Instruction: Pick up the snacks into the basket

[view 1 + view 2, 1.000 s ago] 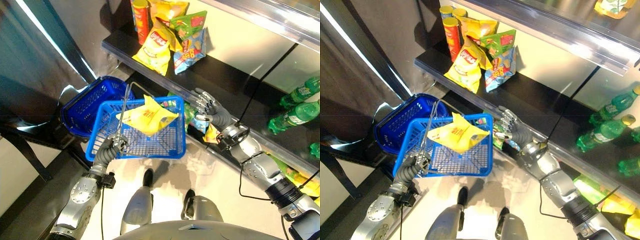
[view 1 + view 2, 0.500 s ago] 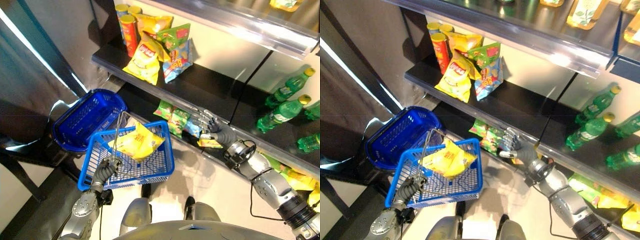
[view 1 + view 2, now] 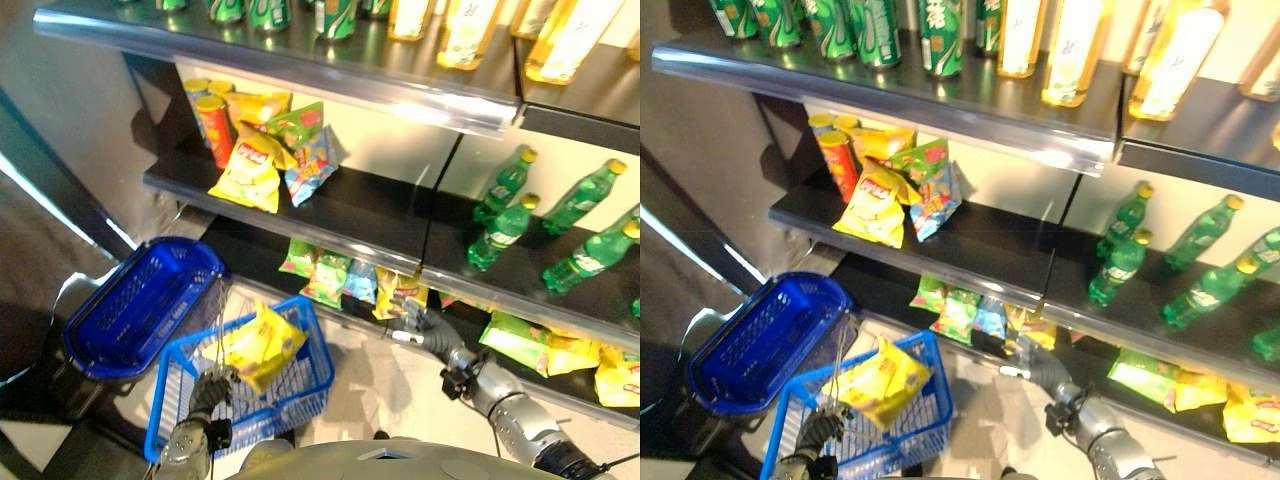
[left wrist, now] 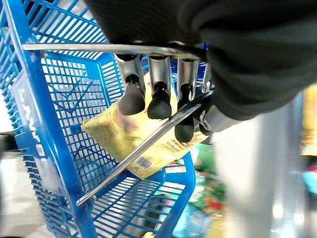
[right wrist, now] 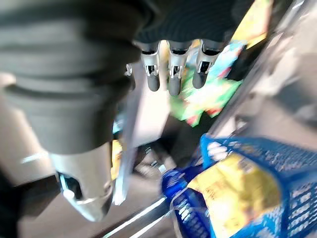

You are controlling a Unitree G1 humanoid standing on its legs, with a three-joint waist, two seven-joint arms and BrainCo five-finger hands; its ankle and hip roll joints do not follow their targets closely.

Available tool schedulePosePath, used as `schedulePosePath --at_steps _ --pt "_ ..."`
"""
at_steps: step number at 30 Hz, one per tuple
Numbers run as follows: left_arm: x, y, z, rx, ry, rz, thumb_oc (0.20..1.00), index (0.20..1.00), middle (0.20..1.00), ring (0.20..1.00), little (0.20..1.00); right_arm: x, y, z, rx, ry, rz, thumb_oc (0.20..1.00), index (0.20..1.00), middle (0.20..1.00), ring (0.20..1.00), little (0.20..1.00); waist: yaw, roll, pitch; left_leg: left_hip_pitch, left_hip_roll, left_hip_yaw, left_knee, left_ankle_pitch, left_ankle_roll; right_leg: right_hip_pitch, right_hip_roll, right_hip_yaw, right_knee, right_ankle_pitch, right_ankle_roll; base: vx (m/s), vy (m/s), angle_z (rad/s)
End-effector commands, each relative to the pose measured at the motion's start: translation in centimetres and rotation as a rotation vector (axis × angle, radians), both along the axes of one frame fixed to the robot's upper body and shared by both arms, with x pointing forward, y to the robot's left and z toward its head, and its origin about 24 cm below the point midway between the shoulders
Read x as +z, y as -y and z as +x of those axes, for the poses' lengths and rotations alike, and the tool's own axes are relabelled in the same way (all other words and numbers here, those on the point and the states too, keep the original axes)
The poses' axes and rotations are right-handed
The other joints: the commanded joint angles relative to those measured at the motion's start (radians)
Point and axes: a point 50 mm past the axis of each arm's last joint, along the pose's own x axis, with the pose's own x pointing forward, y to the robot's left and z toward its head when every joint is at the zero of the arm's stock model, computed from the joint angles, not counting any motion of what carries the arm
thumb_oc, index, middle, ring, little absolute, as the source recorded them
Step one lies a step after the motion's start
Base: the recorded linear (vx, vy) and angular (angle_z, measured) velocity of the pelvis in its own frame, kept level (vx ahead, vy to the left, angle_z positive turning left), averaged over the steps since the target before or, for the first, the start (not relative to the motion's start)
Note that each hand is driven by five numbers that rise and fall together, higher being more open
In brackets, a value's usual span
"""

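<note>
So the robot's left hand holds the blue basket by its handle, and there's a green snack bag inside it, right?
Not quite: the snack bag inside the blue basket is yellow, not green, as the left wrist view shows. The left hand does hold the basket by its handle.

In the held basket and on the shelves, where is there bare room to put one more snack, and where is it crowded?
The held blue basket has bare mesh beside the yellow bag. The middle shelf is bare between the chip bags and the green bottles. The lower shelf is crowded with snack bags in front of the right hand. The left hand holds the basket handle.
</note>
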Motion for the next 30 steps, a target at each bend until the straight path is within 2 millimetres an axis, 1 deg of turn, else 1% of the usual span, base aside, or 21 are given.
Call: schedulePosePath --at_steps 1,3,4,5,8,10,11,12,14,15,16,17,18,19,21,22,24,25,26,27,30 --pt "1.7 0.2 4.0 0.049 0.193 -0.043 0.200 0.200 0.200 0.200 0.200 0.0 -0.8 0.8 0.017 0.031 0.042 1.000 1.000 1.000 1.000 1.000 -0.006 -0.012 -0.022 -0.018 -0.078 -0.002 0.078 -0.094 0.071 -0.070 -0.014 0.015 0.003 0.129 0.038 0.03 0.019 -0.04" --pt "1.7 0.2 4.0 0.049 0.193 -0.043 0.200 0.200 0.200 0.200 0.200 0.0 -0.8 0.8 0.017 0.031 0.042 1.000 1.000 1.000 1.000 1.000 -0.006 -0.012 -0.022 -0.018 -0.078 -0.002 0.078 -0.094 0.071 -0.070 -0.014 0.015 0.003 0.129 0.038 0.00 0.005 -0.05" --pt "1.2 0.5 3.7 0.065 0.167 -0.059 0.200 0.200 0.200 0.200 0.200 -0.7 -0.8 0.5 0.000 -0.001 0.032 1.000 1.000 1.000 1.000 1.000 -0.011 -0.011 -0.027 -0.013 -0.078 0.003 0.078 -0.096 0.071 -0.070 -0.014 0.021 0.003 0.130 0.038 0.01 0.038 -0.11" --pt "-0.4 0.9 2.2 0.096 0.064 -0.075 0.200 0.200 0.200 0.200 0.200 -2.1 -0.3 -0.7 -0.036 -0.052 -0.014 1.000 1.000 1.000 1.000 1.000 -0.026 -0.015 -0.042 0.000 -0.081 0.019 0.075 -0.104 0.074 -0.069 -0.013 0.044 0.004 0.138 0.040 0.01 0.054 -0.14" --pt "-1.5 1.0 0.8 0.202 -0.011 -0.106 0.200 0.200 0.200 0.200 0.200 -3.4 0.5 -1.7 -0.066 -0.099 -0.097 1.000 1.000 1.000 1.000 1.000 -0.043 -0.017 -0.048 0.003 -0.082 0.042 0.072 -0.108 0.077 -0.084 -0.011 0.079 0.004 0.158 0.046 -0.04 0.047 -0.43" --pt "-1.9 0.9 0.1 0.281 -0.043 -0.119 0.200 0.200 0.200 0.200 0.200 -3.9 1.1 -2.1 -0.090 -0.111 -0.162 1.000 1.000 1.000 1.000 1.000 -0.050 -0.020 -0.044 0.002 -0.084 0.069 0.060 -0.103 0.078 -0.105 -0.010 0.110 -0.004 0.195 0.060 -0.09 0.017 -0.69" --pt "-2.1 0.6 -0.2 0.307 -0.063 -0.105 0.200 0.200 0.200 0.200 0.200 -4.2 1.1 -2.3 -0.073 -0.113 -0.200 1.000 1.000 1.000 1.000 1.000 -0.055 -0.022 -0.037 0.000 -0.081 0.090 0.048 -0.096 0.075 -0.121 -0.009 0.124 -0.009 0.221 0.072 -0.14 -0.036 -0.66" --pt "-2.1 0.4 -0.3 0.314 -0.070 -0.095 0.200 0.200 0.200 0.200 0.200 -4.2 1.0 -2.1 -0.061 -0.104 -0.218 1.000 1.000 1.000 1.000 1.000 -0.057 -0.023 -0.030 -0.005 -0.073 0.105 0.041 -0.087 0.071 -0.135 -0.008 0.123 -0.009 0.238 0.077 -0.17 -0.069 -0.93" --pt "-2.0 -0.4 -0.5 0.331 -0.076 -0.053 0.200 0.200 0.200 0.200 0.200 -4.5 1.1 -1.9 -0.060 -0.113 -0.269 1.000 1.000 1.000 1.000 1.000 -0.034 -0.020 -0.016 -0.011 -0.040 0.148 0.019 -0.066 0.058 -0.145 -0.030 0.051 -0.014 0.236 0.076 -0.16 -0.125 -0.88" --pt "-1.9 -0.9 -0.3 0.337 -0.072 -0.034 0.200 0.200 0.200 0.200 0.200 -4.8 1.3 -2.2 -0.056 -0.126 -0.301 1.000 1.000 1.000 1.000 1.000 -0.030 -0.020 -0.011 -0.018 -0.024 0.143 0.008 -0.049 0.050 -0.140 -0.041 0.025 -0.005 0.234 0.069 -0.12 -0.201 -0.70" --pt "-1.8 -1.4 -0.4 0.340 -0.078 -0.015 0.200 0.200 0.200 0.200 0.200 -5.4 1.4 -2.7 -0.048 -0.157 -0.334 1.000 1.000 1.000 1.000 1.000 -0.028 -0.020 -0.003 -0.020 -0.009 0.126 0.004 -0.041 0.045 -0.125 -0.049 0.026 0.007 0.219 0.067 -0.08 -0.232 -0.65" --pt "-1.8 -1.7 -0.4 0.353 -0.080 -0.010 0.200 0.200 0.200 0.200 0.200 -5.7 1.4 -3.1 -0.055 -0.176 -0.343 1.000 1.000 1.000 1.000 1.000 -0.026 -0.023 -0.005 -0.024 0.002 0.116 0.001 -0.035 0.043 -0.121 -0.055 0.036 0.012 0.219 0.065 -0.04 -0.159 -0.25" --pt "-1.7 -1.7 -0.4 0.353 -0.080 -0.010 0.200 0.200 0.200 0.200 0.200 -5.7 1.4 -3.1 -0.055 -0.176 -0.343 1.000 1.000 1.000 1.000 1.000 -0.026 -0.023 -0.005 -0.024 0.002 0.116 0.001 -0.035 0.043 -0.121 -0.055 0.036 0.012 0.219 0.065 -0.06 -0.293 0.10" --pt "-1.6 -2.8 -0.7 0.441 -0.077 -0.004 0.200 0.200 0.200 0.200 0.200 -6.2 1.8 -3.6 -0.111 -0.208 -0.371 1.000 1.000 1.000 1.000 1.000 -0.015 -0.028 -0.002 -0.031 0.026 0.097 0.005 -0.027 0.034 -0.095 -0.088 0.047 0.011 0.222 0.067 -0.09 -0.317 0.34" --pt "-1.6 -3.2 -1.0 0.478 -0.084 0.002 0.200 0.200 0.200 0.200 0.200 -6.6 2.2 -4.0 -0.181 -0.245 -0.368 1.000 1.000 1.000 1.000 1.000 -0.004 -0.033 -0.010 -0.041 0.047 0.098 0.009 -0.020 0.024 -0.078 -0.113 0.039 0.000 0.221 0.072 -0.12 -0.446 0.07" --pt "-1.7 -3.5 -1.7 0.467 -0.111 0.025 0.200 0.200 0.200 0.200 0.200 -6.8 2.2 -4.0 -0.208 -0.259 -0.353 1.000 1.000 1.000 1.000 1.000 0.003 -0.038 -0.020 -0.052 0.079 0.101 0.008 0.002 0.004 -0.057 -0.098 0.038 -0.035 0.179 0.073 -0.09 -0.364 -0.18" --pt "-1.7 -3.5 -1.7 0.467 -0.111 0.025 0.200 0.200 0.200 0.200 0.200 -6.8 2.2 -4.0 -0.208 -0.259 -0.353 1.000 1.000 1.000 1.000 1.000 0.003 -0.038 -0.020 -0.052 0.079 0.101 0.008 0.002 0.004 -0.057 -0.098 0.038 -0.035 0.179 0.072 -0.06 -0.262 -0.14" --pt "-2.1 -3.4 -2.7 0.484 -0.151 0.025 0.200 0.200 0.200 0.200 0.200 -7.3 2.1 -4.6 -0.179 -0.293 -0.381 1.000 1.000 1.000 1.000 1.000 0.013 -0.035 -0.027 -0.062 0.123 0.104 0.001 0.039 -0.021 -0.056 -0.066 0.025 -0.056 0.136 0.063 -0.13 -0.581 -0.17" --pt "-2.2 -3.5 -3.1 0.534 -0.166 0.010 0.200 0.200 0.200 0.200 0.200 -7.4 2.2 -4.6 -0.145 -0.296 -0.421 1.000 1.000 1.000 1.000 1.000 0.012 -0.026 -0.024 -0.079 0.178 0.096 -0.004 0.085 -0.049 -0.054 -0.018 0.007 -0.056 0.111 0.044 -0.13 -0.585 -0.16" --pt "-2.2 -3.5 -3.1 0.534 -0.165 0.010 0.200 0.200 0.200 0.200 0.200 -7.4 2.2 -4.6 -0.145 -0.295 -0.421 1.000 1.000 1.000 1.000 1.000 0.010 -0.025 -0.023 -0.080 0.180 0.094 -0.004 0.086 -0.050 -0.054 -0.016 0.005 -0.056 0.111 0.042 -0.11 -0.463 -0.03" --pt "-2.5 -2.7 -3.6 0.584 -0.179 -0.021 0.200 0.200 0.200 0.200 0.200 -7.3 2.6 -4.6 -0.127 -0.285 -0.459 1.000 1.000 1.000 1.000 1.000 0.003 -0.012 -0.017 -0.083 0.231 0.109 -0.004 0.119 -0.067 -0.027 0.026 -0.036 -0.082 0.094 0.026 -0.06 -0.340 0.09"
